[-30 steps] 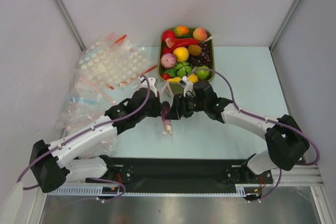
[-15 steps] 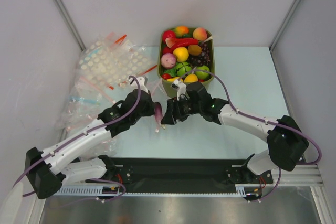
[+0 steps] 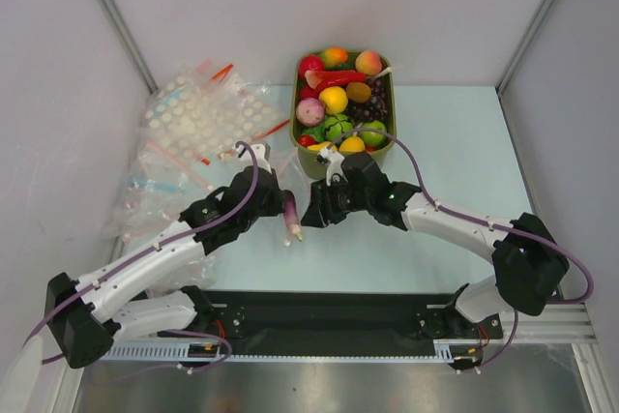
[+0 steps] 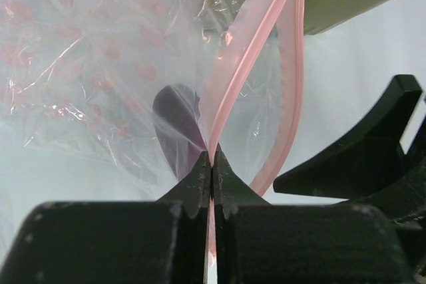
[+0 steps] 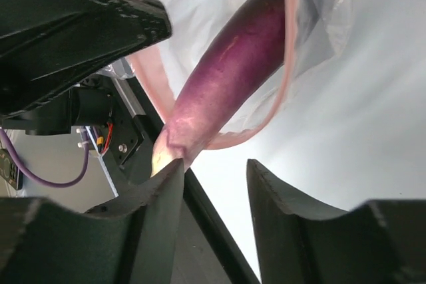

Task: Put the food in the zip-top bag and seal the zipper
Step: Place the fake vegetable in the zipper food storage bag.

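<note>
Left tool [image 4: 211,164]: clamped on zipper [image 4: 247,48], holding the zip-top bag [image 5: 319,38] mouth agape. Right tool [image 5: 214,167]: jaws partly apart, gripping nothing; eggplant [image 5: 233,71] just ahead, half inside the bag.

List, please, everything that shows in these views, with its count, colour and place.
purple toy eggplant: one, purple, body inside the bag's mouth, stem end out
clear plastic zip-top bag: one, clear, between the two grippers
pale pink zipper: one, pink, mouth standing open
olive-green tub: one, olive, far centre
glossy toy fruits and vegetables: a heap, mixed colours, in the tub
white-dotted clear bags: several, far left
clear bag with a blue strip: one, left
left gripper: black, shut on the zipper
right gripper: black, open, by the eggplant's stem end
</note>
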Motion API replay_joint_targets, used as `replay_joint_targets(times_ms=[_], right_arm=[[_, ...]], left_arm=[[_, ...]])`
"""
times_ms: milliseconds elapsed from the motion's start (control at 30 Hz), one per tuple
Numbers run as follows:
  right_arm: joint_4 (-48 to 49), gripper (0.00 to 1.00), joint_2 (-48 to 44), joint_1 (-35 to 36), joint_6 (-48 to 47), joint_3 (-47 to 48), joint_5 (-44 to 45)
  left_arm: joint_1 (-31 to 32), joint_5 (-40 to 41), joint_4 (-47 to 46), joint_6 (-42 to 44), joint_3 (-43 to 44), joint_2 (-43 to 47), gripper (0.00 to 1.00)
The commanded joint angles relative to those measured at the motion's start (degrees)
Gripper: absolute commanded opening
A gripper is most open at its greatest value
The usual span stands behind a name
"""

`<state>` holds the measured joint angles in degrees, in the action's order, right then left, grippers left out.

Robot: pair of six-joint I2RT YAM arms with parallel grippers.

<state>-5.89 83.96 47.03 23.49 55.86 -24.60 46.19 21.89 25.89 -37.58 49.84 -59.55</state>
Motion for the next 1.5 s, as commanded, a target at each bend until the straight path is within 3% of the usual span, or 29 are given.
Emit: replay_joint_targets(times_ms=[0, 167, 267, 433, 700, 1033, 1467], right_arm=[[2.1, 0.47, -3.7, 0.7, -1.5, 0.7, 1.5], [5.3, 0.29, -7.1, 0.9, -2.4, -1.3, -2.2], [5.1, 0.01, -7.6, 1.8, -3.6, -0.6, -6.9], [2.6, 0.00, -5.8, 4.5, -6.8, 1.6, -7.8], [4.0, 0.00, 0.1, 11.9, -13.1, 3.8, -9.8], [17.2, 0.00, -2.2, 12.5, -12.2, -1.8, -16.4], [18.5, 0.00, -6.1, 12.0, -12.2, -4.4, -12.1]], left_arm=[[-0.4, 0.5, -0.1, -1.3, 1.4, -1.3, 0.01], [-0.4, 2.6, 2.3, -2.3, 2.6, -2.6, 0.00], [-0.4, 4.6, 3.5, -3.4, 2.7, -2.3, 0.00], [-1.5, 7.5, 4.5, -5.5, 1.8, 0.1, 0.01], [-2.2, 3.8, 2.3, -4.5, 0.3, 3.0, 0.01], [-2.2, 1.7, 1.4, -3.6, -0.8, 6.2, 0.00], [-2.2, 2.3, 1.1, -3.5, -1.5, 9.2, 0.01]])
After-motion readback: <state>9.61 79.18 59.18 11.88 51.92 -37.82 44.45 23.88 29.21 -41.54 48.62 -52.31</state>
